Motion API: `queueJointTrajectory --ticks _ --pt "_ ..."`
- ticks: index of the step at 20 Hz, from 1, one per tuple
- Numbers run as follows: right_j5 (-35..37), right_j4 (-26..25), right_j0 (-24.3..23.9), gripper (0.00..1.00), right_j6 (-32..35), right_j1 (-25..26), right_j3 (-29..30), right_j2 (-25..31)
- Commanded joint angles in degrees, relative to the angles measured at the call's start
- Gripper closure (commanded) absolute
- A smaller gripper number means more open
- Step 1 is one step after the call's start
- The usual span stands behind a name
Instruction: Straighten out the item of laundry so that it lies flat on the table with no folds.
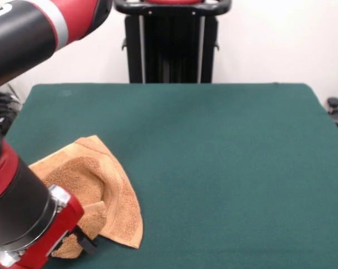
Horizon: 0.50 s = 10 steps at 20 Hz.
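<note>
The orange-tan towel (104, 188) lies crumpled and folded over itself at the near left of the dark green table (225, 157). One flap is folded over the middle and a rounded corner points toward the front edge. The red and black arm comes down across the left side. Its gripper (80, 244) is low at the towel's near left part, touching or just above the cloth. The arm's wrist hides that part of the towel, and no tag shows.
The robot's black pedestal (172, 42) stands at the table's far side. The arm's upper link (40, 22) crosses the top left corner. Dark cables and gear (1, 109) sit beyond the table's left edge.
</note>
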Motion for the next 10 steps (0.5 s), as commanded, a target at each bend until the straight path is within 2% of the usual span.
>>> queueJointTrajectory --ticks 1,6,7,10 --pt "-4.8 6.4 3.7 0.0 22.6 -3.9 6.3 -13.1" --pt "-5.8 10.2 4.6 0.0 25.4 -6.4 8.0 -16.7" --pt "-5.2 10.0 5.5 0.0 24.6 -6.2 6.1 -16.6" --pt "-1.9 12.7 6.2 0.0 26.5 -7.5 6.7 -18.3"
